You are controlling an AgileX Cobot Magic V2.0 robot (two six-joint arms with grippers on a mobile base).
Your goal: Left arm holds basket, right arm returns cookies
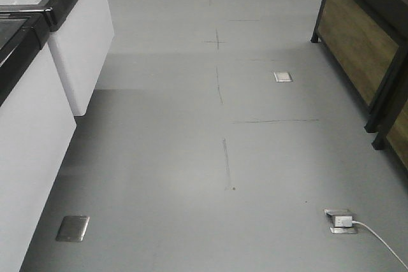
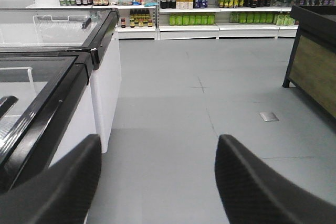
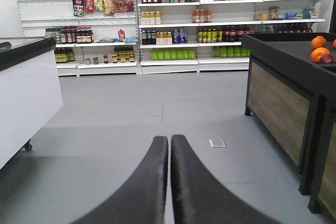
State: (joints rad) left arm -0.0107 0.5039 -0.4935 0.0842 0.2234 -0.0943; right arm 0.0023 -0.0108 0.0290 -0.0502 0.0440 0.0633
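Note:
The basket and the cookies are out of view in all three views. In the left wrist view my left gripper (image 2: 159, 142) stands open, its two black fingers wide apart with only grey floor between them. In the right wrist view my right gripper (image 3: 169, 139) is shut, its two black fingers pressed together with nothing between them. Both grippers point down a shop aisle. Neither arm shows in the front view.
White chest freezers (image 1: 38, 113) with black-framed glass lids (image 2: 58, 77) line the left. A dark wood-panelled display stand (image 3: 278, 103) with oranges (image 3: 319, 48) is on the right. Stocked shelves (image 3: 210, 30) close the far end. Floor sockets (image 1: 340, 220) with a white cable lie near right.

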